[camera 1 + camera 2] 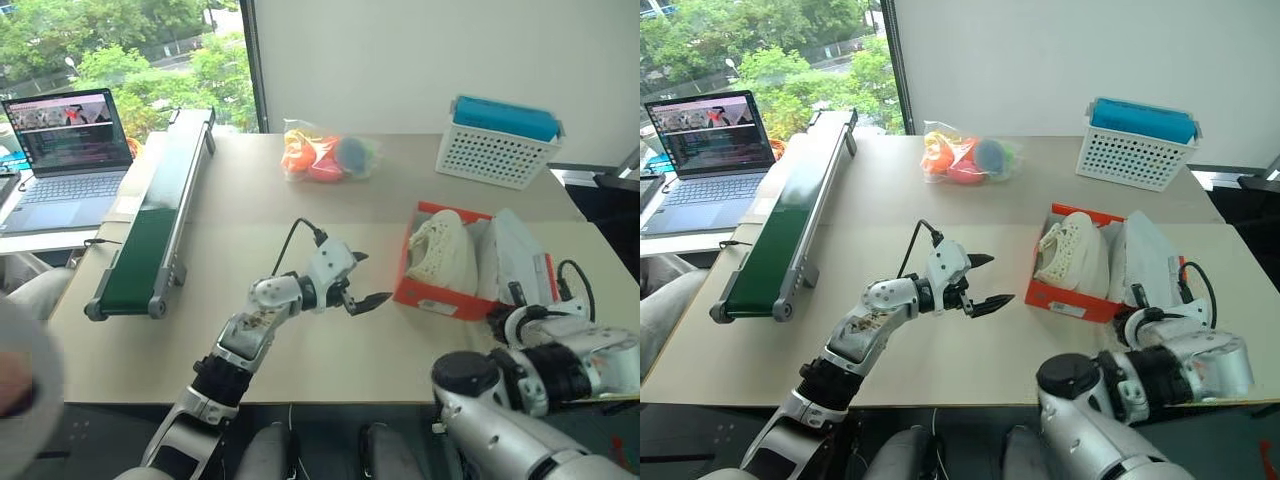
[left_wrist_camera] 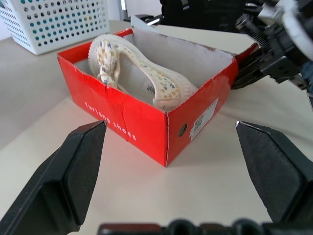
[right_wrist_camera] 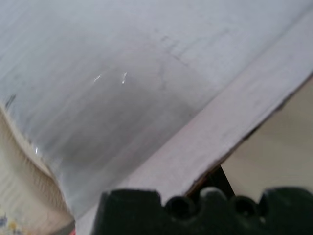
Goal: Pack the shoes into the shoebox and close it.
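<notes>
**Shoebox open, one shoe inside**

While the left gripper [image 1: 362, 280] is being held spread wide and empty just beside the shoebox [image 1: 432, 295], the right gripper [image 1: 512, 318], fully clenched, is being pressed at the white lid [image 1: 515, 255]. One cream shoe [image 1: 443, 250] is being cradled sideways inside the box on the table [image 1: 330, 190].

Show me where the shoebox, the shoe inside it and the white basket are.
shoebox [image 2: 122, 115]: left wrist view, red front wall.
shoe [image 1: 443, 250]: left eye view, cream upper.
white basket [image 1: 490, 155]: left eye view, perforated side wall.
</notes>
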